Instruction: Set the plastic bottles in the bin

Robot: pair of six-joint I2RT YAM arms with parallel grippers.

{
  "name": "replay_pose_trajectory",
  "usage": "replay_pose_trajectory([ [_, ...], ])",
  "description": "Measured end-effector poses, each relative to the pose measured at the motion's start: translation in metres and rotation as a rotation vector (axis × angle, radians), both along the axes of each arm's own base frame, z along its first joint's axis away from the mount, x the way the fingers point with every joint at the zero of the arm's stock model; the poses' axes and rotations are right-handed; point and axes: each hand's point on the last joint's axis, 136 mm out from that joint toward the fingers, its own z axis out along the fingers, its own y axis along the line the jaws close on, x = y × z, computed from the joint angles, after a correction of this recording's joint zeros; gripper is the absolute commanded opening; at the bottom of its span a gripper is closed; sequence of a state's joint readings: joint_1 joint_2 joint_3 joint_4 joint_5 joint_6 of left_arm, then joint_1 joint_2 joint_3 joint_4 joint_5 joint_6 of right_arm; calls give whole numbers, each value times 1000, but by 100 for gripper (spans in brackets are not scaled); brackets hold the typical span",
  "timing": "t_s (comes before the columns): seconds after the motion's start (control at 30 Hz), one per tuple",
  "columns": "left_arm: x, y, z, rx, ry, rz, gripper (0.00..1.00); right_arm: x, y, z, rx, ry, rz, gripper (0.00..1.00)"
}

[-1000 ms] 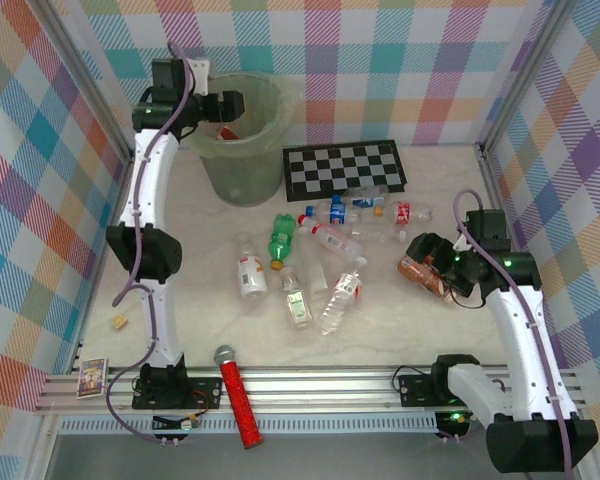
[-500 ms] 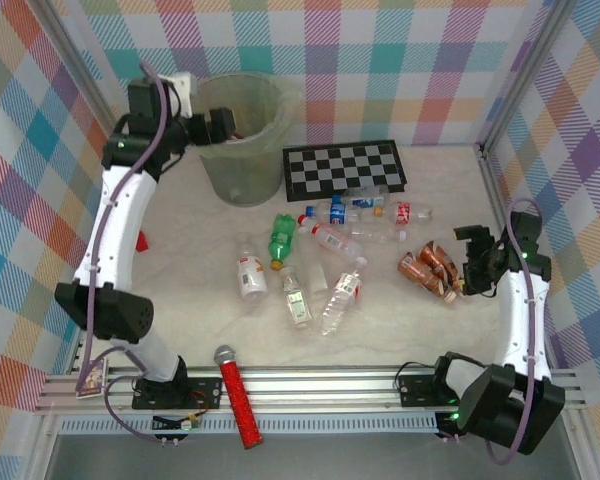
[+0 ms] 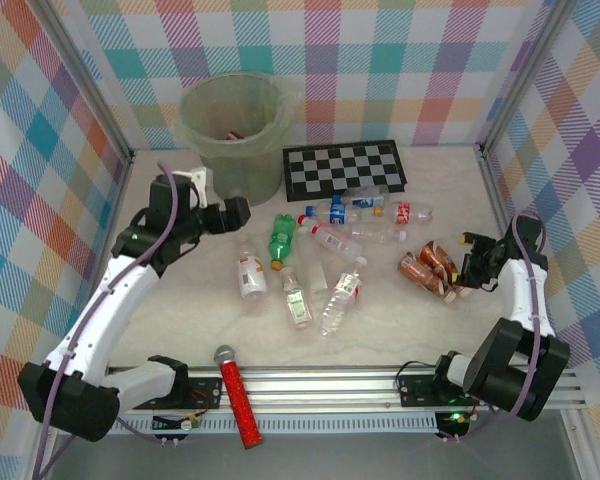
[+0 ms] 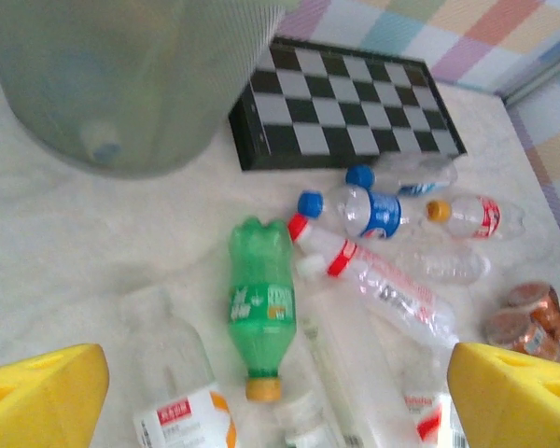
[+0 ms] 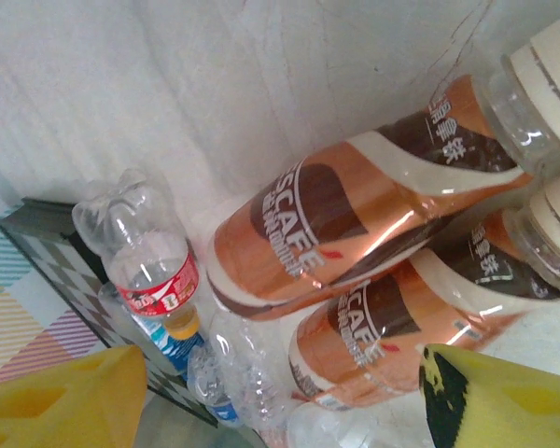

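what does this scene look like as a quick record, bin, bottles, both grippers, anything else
bin: upright, far left, beside the chequered board
plastic bottles: around ten lying loose mid-table, one green bottle among them
copper-brown bottles: two, side by side, on the right
left gripper: open, holding nothing, just left of the green bottle
right gripper: open, at the copper-brown bottles, no grip seen
other: red microphone at the near edge

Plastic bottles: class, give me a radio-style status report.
Left fingers open, near green bottle. Right fingers open, near two brown coffee bottles. Other bottles lying on table; bin upright. Chessboard beside bin, not blocking.
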State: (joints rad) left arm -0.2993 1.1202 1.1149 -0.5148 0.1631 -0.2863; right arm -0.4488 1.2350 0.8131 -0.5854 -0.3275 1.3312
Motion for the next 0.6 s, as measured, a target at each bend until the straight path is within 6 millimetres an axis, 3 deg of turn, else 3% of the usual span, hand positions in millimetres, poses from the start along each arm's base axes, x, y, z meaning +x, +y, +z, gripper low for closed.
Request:
replay_pose_trajectory([
  [0.2, -23, -19, -44, -4, 115, -42, 93, 7, -4, -17, 18, 33, -7, 73],
  [0.37, -35, -29, -67, 1, 173, -67, 94, 14, -7, -36, 43, 64, -18, 72],
  [0.6, -31, -32, -66, -18, 166, -60, 95, 22, -7, -57, 93, 84, -28, 70],
])
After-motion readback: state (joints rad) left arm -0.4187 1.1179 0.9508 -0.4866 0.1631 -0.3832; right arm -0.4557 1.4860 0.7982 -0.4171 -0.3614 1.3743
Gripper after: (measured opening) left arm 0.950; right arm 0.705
